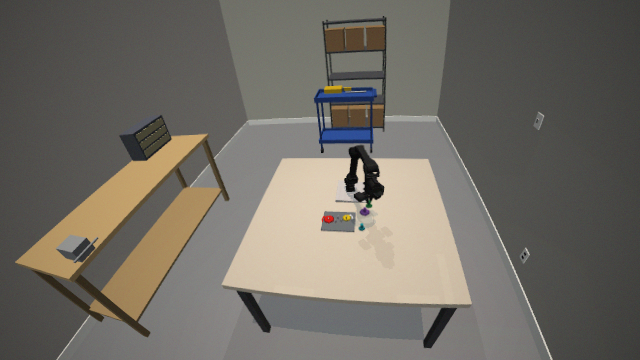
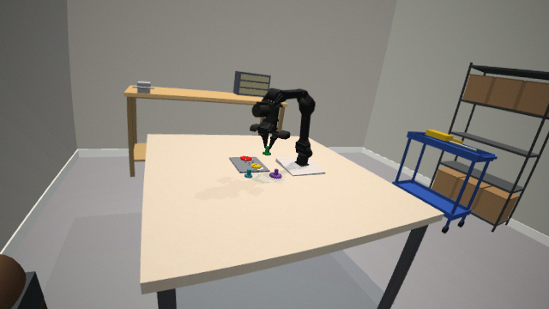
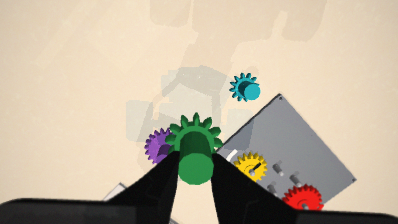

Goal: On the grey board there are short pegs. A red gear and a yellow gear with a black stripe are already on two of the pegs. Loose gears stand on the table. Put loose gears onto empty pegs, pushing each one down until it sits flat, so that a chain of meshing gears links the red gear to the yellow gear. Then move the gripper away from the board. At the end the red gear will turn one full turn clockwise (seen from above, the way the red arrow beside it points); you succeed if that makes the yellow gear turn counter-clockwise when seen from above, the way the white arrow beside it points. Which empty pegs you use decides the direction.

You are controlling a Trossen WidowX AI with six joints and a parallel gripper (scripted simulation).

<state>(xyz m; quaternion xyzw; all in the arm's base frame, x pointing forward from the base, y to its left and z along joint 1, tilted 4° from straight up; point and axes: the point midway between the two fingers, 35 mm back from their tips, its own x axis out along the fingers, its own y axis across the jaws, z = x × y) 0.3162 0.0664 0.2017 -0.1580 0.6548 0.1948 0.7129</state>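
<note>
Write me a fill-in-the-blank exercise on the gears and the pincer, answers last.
The pincer is shut on the ____ gear. The gear on the board with a black stripe is ____. The other gear on the board is ____. The purple gear stands on the ____.

Missing words: green; yellow; red; table.
</note>
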